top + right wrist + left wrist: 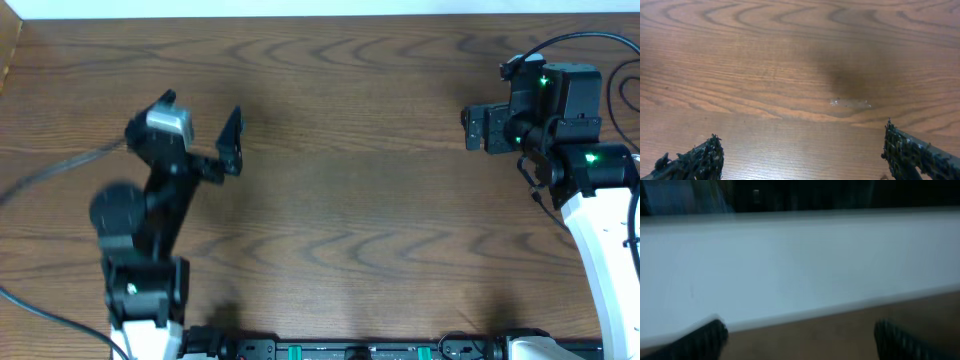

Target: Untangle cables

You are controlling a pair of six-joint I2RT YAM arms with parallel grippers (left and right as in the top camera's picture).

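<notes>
- Looking over the table (340, 200), I can't tell where the cables lie.
- Left gripper (200, 122) and right gripper (468, 128) hang over the table, jaws apart, empty.
- Risk: an arm might snag the thick arm wiring (50, 172) at the table's left edge.

The left gripper (200, 122) stands with its jaws spread wide and empty. The right gripper (470, 128) points inward, also wide apart and empty.
</notes>
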